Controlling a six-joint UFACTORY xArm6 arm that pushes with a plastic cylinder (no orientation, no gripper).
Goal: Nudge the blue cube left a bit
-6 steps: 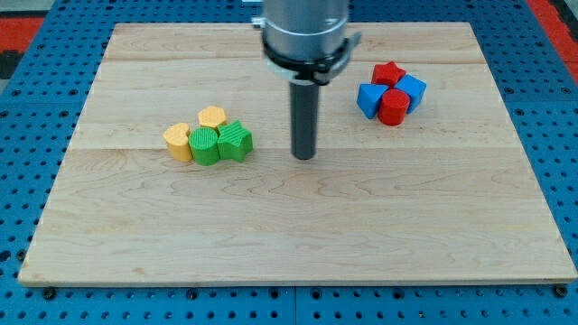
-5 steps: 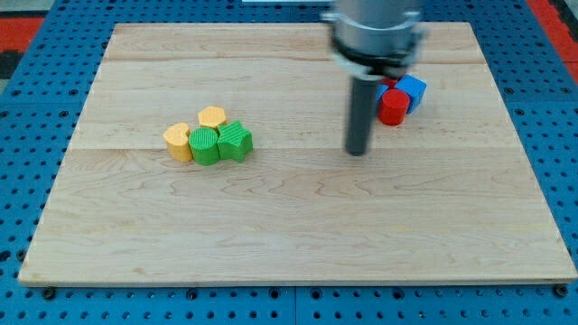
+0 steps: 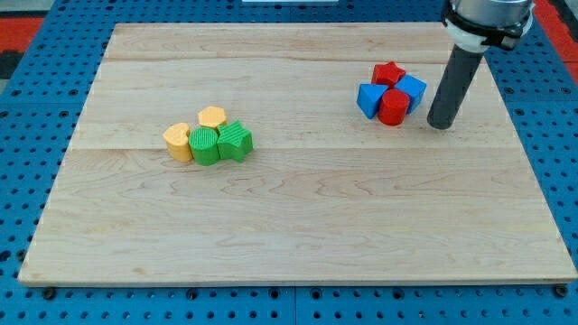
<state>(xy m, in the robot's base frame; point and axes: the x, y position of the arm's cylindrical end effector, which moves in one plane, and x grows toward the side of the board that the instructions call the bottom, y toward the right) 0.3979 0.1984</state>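
My tip rests on the board toward the view's right, just beside the blue cube on its right and a little lower, with a thin strip of bare wood between them, so I am not touching it. There is no gripper on this arm, only the straight dark rod, so nothing opens or closes and nothing is held. The blue cube sits in the upper right part of the board, at the right end of a tight cluster of four. It touches the red cylinder at its lower left and the red star-like block at its upper left. The other blue block, a wedge or similar shape I cannot make out exactly, is at the cluster's left. Well apart, in the board's left half, lies a second cluster: a yellow block on the left, a yellow hexagon-like block above, a green cylinder and a green block side by side.
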